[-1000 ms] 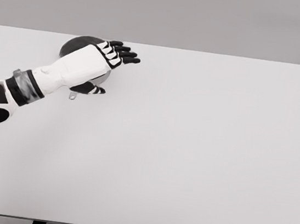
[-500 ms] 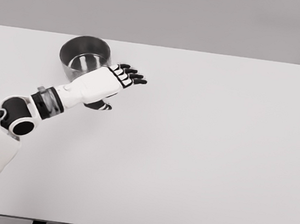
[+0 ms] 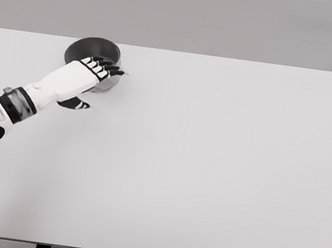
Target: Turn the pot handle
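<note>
A dark metal pot [image 3: 90,49] stands at the back left of the white table [image 3: 209,166]. My left hand [image 3: 98,77] lies across the pot's front right side. Its black fingers [image 3: 106,66] are stretched out and rest on the rim and wall, and the thumb [image 3: 74,104] points out below, over the table. The fingers close on nothing. The hand and forearm hide the pot's near side, so I cannot see the handle. My right arm is out of view.
The left forearm [image 3: 42,88] runs in from the lower left. The table's back edge passes just behind the pot.
The left hand has swung back and to the left from the open table onto the pot's front side. The pot now shows slightly further back and left.
</note>
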You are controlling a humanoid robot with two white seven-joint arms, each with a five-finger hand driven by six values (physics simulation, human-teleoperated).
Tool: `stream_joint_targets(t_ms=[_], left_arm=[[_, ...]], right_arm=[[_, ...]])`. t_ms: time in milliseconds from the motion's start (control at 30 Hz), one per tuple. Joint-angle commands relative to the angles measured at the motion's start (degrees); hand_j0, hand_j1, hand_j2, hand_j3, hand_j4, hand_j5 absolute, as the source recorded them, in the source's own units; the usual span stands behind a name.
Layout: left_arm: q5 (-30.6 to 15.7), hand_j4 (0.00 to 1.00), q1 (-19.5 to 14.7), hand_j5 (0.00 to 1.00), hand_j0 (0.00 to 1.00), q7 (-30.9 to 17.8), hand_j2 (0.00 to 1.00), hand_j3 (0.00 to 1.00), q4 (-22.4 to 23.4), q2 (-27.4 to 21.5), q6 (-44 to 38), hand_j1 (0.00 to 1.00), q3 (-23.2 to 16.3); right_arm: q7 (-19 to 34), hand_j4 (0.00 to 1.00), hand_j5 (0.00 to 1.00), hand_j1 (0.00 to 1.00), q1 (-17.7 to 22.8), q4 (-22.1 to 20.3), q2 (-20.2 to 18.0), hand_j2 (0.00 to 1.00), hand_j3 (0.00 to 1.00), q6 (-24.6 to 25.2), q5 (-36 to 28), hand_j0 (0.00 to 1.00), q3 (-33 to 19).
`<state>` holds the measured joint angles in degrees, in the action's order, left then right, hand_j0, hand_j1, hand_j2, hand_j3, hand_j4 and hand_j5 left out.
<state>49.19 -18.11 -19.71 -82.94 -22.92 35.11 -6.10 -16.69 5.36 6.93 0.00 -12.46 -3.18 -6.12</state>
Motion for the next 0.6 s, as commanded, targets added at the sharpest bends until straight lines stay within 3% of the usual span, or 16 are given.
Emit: stream_joint_targets(t_ms=[0, 67, 267, 567], left_arm=[[-0.8, 1.0, 0.7, 1.0, 1.0, 0.1, 1.0, 1.0, 0.3, -1.5, -0.1, 1.0, 2.7], [-0.8, 1.0, 2.4, 1.0, 1.0, 0.1, 1.0, 1.0, 0.3, -2.1, -0.1, 1.0, 5.6], [-2.0, 1.0, 4.6, 1.0, 1.0, 0.1, 1.0, 1.0, 0.1, -4.1, -0.1, 1.0, 8.5], [-6.1, 1.0, 5.9, 1.0, 1.0, 0.2, 1.0, 1.0, -0.5, -7.6, -0.1, 1.0, 9.0]], right_arm=[[0.0, 1.0, 1.0, 1.0, 0.0, 0.0, 0.0, 1.0, 1.0, 0.0, -0.1, 1.0, 0.0], [0.0, 1.0, 1.0, 1.0, 0.0, 0.0, 0.0, 1.0, 1.0, 0.0, -0.1, 1.0, 0.0], [0.0, 1.0, 1.0, 1.0, 0.0, 0.0, 0.0, 1.0, 1.0, 0.0, -0.1, 1.0, 0.0], [0.0, 1.0, 1.0, 1.0, 0.0, 0.0, 0.0, 1.0, 1.0, 0.0, -0.1, 1.0, 0.0]])
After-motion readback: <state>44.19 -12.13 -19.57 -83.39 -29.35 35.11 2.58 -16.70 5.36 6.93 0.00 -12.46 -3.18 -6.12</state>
